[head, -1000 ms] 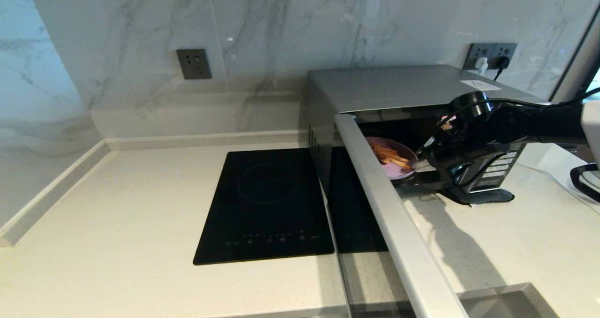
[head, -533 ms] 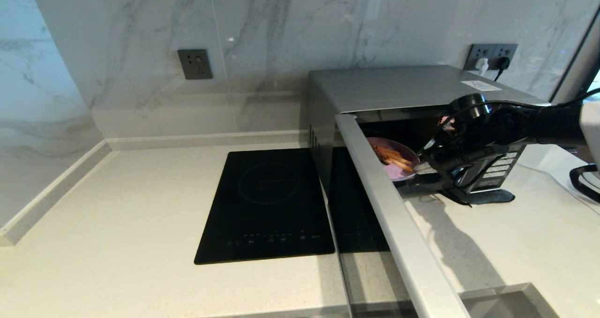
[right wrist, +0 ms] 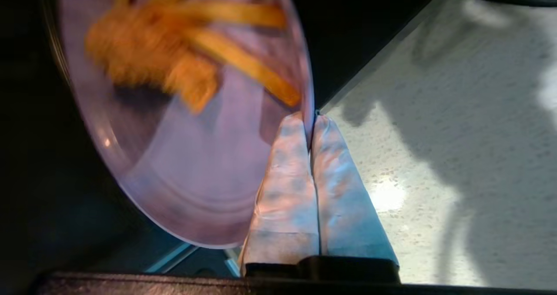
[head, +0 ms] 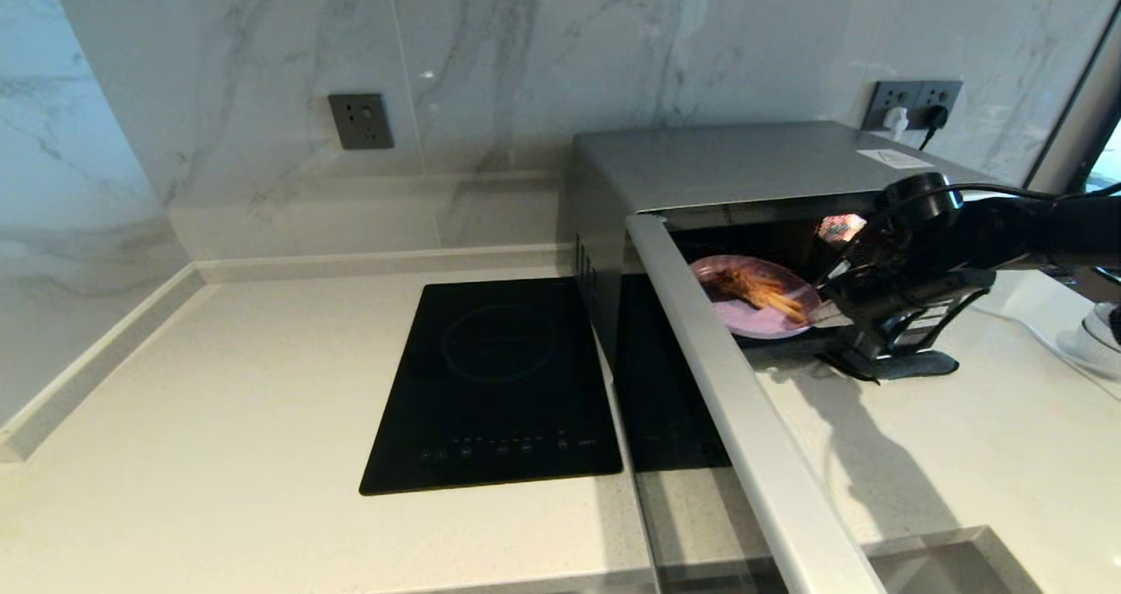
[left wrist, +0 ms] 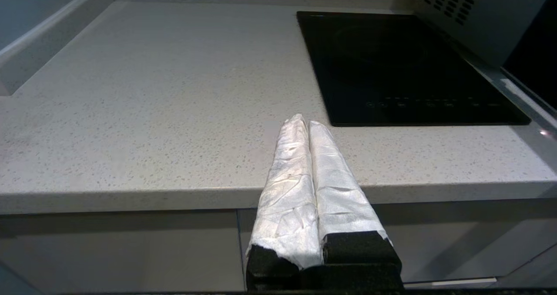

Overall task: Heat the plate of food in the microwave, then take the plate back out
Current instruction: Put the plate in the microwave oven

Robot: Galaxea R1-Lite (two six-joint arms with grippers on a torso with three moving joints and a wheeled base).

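The silver-grey microwave stands at the back right, its door swung wide open toward me. The lilac plate of food with golden-brown fried pieces sits at the mouth of the cavity, partly past the front sill. My right gripper is shut on the plate's right rim; the right wrist view shows the plate with its rim pinched between the gripper's taped fingertips. My left gripper is parked, shut and empty, over the counter's front edge, out of the head view.
A flat black induction hob lies left of the microwave. The open door juts across the counter between hob and right arm. Wall sockets sit on the marble backsplash, and plugs with a cable behind the microwave.
My right gripper has pulled the plate outward and to the right, from deeper inside the cavity to its mouth. The left arm has not moved.
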